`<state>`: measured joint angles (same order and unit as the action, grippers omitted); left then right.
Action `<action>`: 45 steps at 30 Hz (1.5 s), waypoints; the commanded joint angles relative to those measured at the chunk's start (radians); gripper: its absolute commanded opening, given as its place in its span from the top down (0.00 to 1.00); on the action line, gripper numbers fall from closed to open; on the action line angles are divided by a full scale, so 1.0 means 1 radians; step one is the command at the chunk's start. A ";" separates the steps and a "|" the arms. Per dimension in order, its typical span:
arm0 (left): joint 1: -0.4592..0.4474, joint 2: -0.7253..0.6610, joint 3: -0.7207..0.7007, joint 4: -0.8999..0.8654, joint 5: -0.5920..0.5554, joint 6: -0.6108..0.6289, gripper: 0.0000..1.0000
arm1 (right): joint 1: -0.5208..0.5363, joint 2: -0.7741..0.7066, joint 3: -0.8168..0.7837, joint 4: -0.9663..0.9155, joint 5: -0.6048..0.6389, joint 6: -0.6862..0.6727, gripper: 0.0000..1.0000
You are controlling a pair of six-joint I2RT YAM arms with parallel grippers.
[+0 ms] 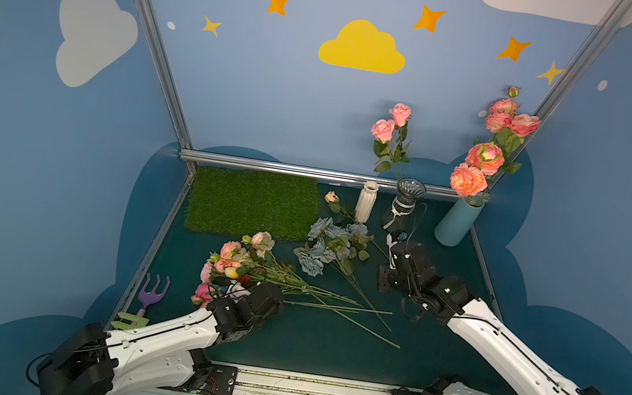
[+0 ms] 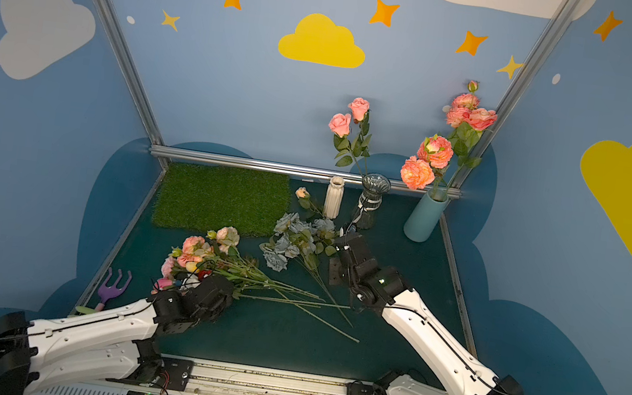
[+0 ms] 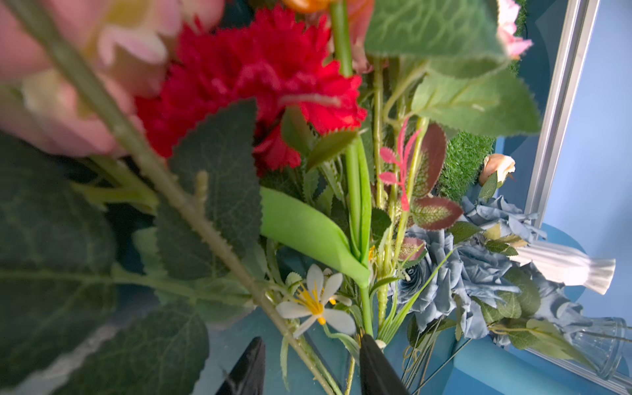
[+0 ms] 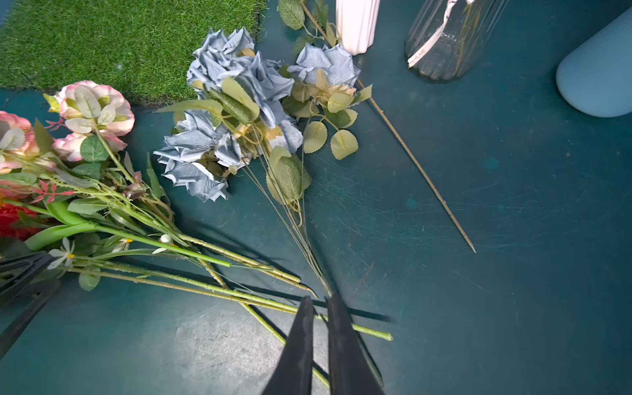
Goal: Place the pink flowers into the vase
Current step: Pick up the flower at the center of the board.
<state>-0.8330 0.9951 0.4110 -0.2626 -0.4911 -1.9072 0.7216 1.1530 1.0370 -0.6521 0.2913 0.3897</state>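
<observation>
Here, on the dark green desk point(image 1: 327, 347), a loose bunch of pink artificial flowers point(image 1: 232, 256) on long green stems, lying flat, blooms toward the green artificial grass mat point(image 1: 250, 202). Tucked in among its leaves, the left pincer point(image 3: 313, 338), partly open, black fingers point(image 3: 249, 369) astride several stems without clamping them. Just beside, a dusty grey-blue rose bunch point(image 1: 325, 242). Over that bunch's thin stems, the right pincer point(image 4: 319, 299), all but closed, gripping nothing visible. At the back, two pink roses point(image 1: 392, 123) upright in a clear ribbed glass vase point(image 1: 406, 203). Near it, pink ruffled blooms point(image 1: 478, 162) standing in a pale blue cylindrical vase point(image 1: 455, 226).
</observation>
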 commanded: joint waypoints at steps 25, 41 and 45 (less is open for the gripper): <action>-0.007 0.174 0.147 -0.009 0.051 0.157 0.67 | -0.030 -0.044 -0.034 0.024 -0.012 0.021 0.88; -0.018 0.284 0.154 0.054 0.120 0.130 0.69 | -0.039 -0.053 -0.041 0.026 -0.019 0.022 0.88; -0.015 0.289 0.132 0.077 0.111 0.119 0.72 | -0.041 -0.055 -0.043 0.026 -0.017 0.022 0.88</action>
<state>-0.8474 1.2781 0.5533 -0.1982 -0.3771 -1.7916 0.6865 1.1164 1.0077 -0.6392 0.2787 0.4072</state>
